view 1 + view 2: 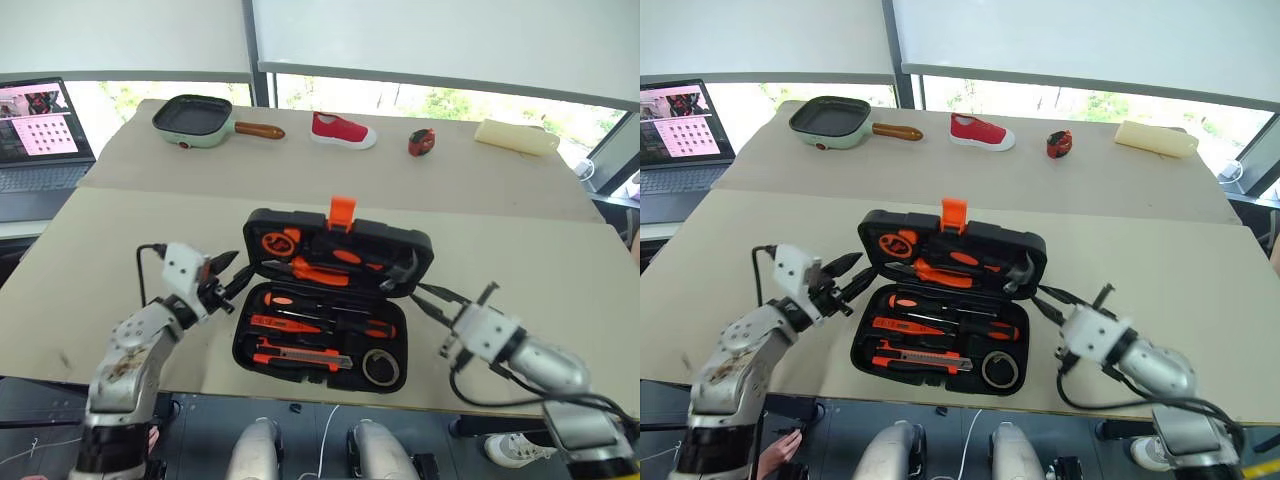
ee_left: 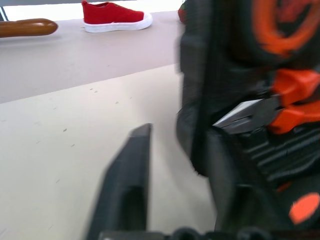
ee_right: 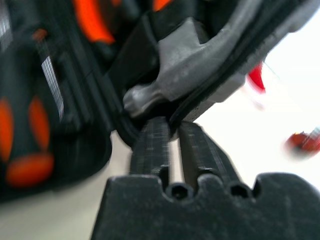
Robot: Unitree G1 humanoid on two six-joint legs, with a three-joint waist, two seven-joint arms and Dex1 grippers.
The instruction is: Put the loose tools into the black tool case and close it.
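On the near edge of the beige desk (image 1: pixel 560 270) the hinged black plastic tool case (image 1: pixel 334 300) lies open, orange latch up, its slots filled with orange-handled tools that blur together in the wrist views. The left claw (image 1: pixel 226 275) gapes wide at its left rim. The right claw (image 1: pixel 428 296), narrow, nearly closed, points at the right hinge corner.

In the left wrist view the tool case (image 2: pixel 240 100) is blurred and runs off the edge, and a dark finger (image 2: pixel 227 185) hides its near rim. The right wrist view shows the hammer head (image 3: pixel 200 60) smeared. A laptop (image 1: pixel 40 140) is cut by the head view's edge.
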